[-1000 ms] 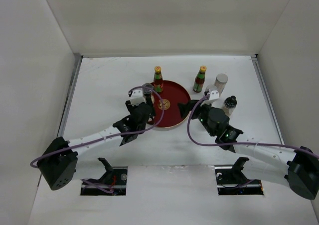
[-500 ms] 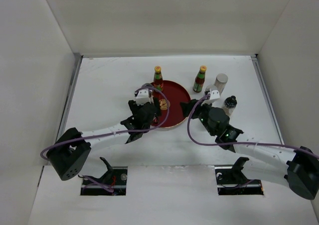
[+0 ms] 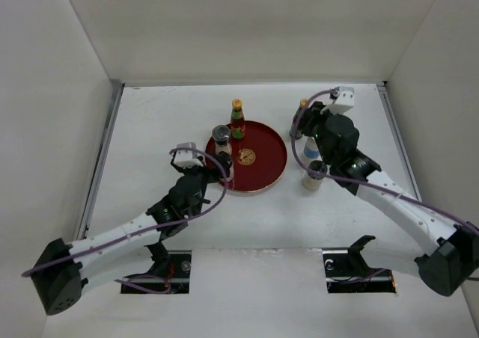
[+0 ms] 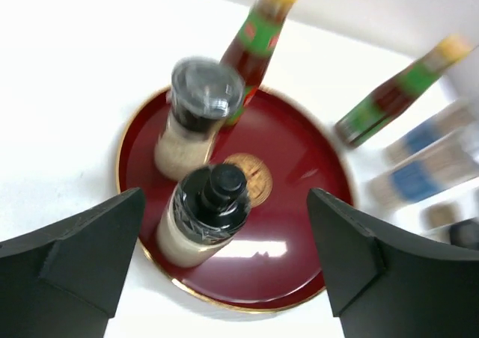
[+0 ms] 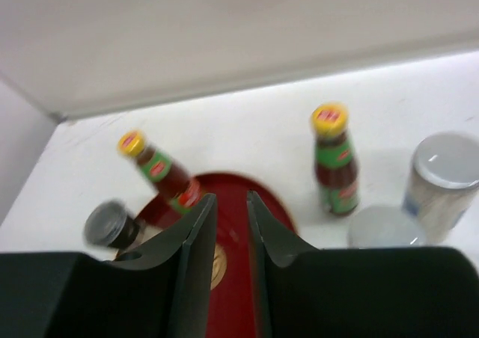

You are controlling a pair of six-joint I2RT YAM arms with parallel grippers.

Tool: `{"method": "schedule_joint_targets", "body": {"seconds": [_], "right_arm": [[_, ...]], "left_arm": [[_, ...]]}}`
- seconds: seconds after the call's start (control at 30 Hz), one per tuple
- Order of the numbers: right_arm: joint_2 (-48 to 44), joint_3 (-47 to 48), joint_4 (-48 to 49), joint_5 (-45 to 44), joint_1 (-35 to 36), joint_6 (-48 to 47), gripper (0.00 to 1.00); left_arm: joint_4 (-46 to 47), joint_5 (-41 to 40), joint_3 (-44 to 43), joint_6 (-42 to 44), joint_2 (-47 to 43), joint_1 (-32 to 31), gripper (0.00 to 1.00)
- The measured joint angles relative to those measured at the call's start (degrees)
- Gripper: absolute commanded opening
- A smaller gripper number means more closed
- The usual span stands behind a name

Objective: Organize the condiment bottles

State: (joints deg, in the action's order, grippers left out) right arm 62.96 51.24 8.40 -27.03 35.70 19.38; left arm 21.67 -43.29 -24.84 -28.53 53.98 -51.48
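tray (image 4: 307,203): gloss red lacquer finish noted | shaker jar (image 4: 196,117): clear body, shiny dark plastic lid | table (image 3: 161,121): matt white

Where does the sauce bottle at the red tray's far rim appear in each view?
Top external: sauce bottle upper centre, at the tray's far rim.
Left wrist: sauce bottle top centre, behind a shaker jar.
Right wrist: sauce bottle left of centre, tilted.
Shared landmark: the red tray.

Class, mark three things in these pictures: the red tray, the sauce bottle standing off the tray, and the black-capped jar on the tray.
Tray (image 4: 299,173), left wrist view, bare red floor.
Sauce bottle (image 5: 334,157), right wrist view, green neck.
Jar (image 4: 209,203), left wrist view, black top.
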Motion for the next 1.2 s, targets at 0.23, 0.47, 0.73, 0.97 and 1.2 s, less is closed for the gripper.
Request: {"method": "schedule_joint_targets", "body": {"seconds": [0.23, 0.47, 0.73, 0.97, 1.2], "right_arm": [[14.19, 13.68, -9.4, -1.51, -6.8, -2.71, 0.76], [26.29, 20.5, -15.85, -1.51, -9.27, -4.68, 0.77], [33.62, 27.36, -16.7, -1.66, -10.05, -5.73, 0.74], [37.33, 28.59, -16.55, -1.64, -12.31, -5.64, 0.63], [39.36, 28.63, -14.84, -1.62, -13.14, -5.86, 0.43]], "left_arm": [[3.98, 0.63, 10.25, 0.42, -23.08, -2.51, 0.34], [-0.28, 0.17, 19.37, -1.55, -39.39, -6.58, 0.39], [-1.81, 1.29, 19.71, -3.91, -34.07, -6.34, 0.47], [-1.7, 1.53, 20.28, -4.72, -34.88, -5.97, 0.48], [-0.85, 1.57, 20.35, -5.27, -32.5, -5.64, 0.48]]}}
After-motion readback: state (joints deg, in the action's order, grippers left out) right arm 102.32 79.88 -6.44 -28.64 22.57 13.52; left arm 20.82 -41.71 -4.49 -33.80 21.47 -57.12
